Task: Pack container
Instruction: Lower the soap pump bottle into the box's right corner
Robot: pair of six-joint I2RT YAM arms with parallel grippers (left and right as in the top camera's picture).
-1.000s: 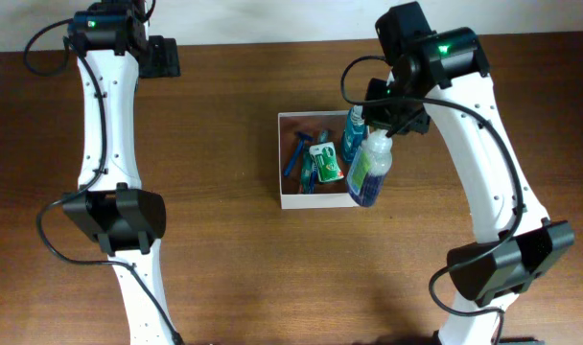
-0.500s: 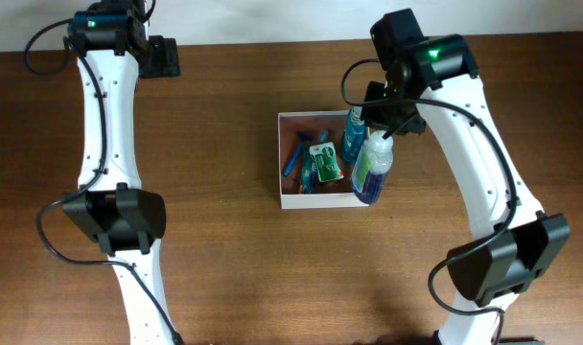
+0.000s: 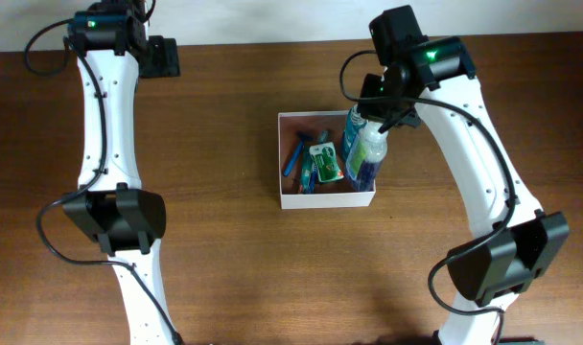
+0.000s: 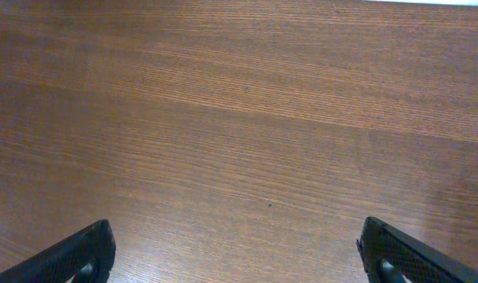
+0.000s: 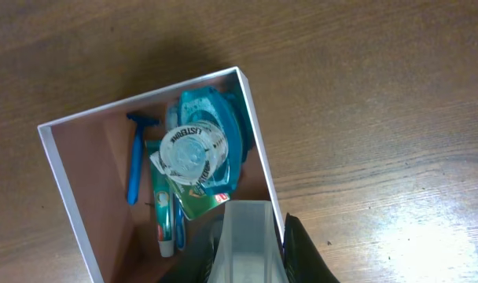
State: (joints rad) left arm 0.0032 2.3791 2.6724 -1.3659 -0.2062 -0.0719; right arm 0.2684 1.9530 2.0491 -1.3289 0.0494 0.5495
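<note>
White-walled, pinkish-brown inside: one container (image 3: 320,200), square with no long axis, flat, mouth up, sides parallel to the table (image 3: 224,268) edges, just right of mid-table. Holds one blue razor (image 5: 135,161), one toothpaste tube (image 5: 163,224) and two bottles, one blue bottle (image 3: 353,134) and one tilted clear bottle (image 3: 366,163). Grips the clear bottle's top with the right end effector (image 3: 381,123) clamped tight; shows the left end effector (image 4: 239,255) spread wide, empty, above bare wood.
</note>
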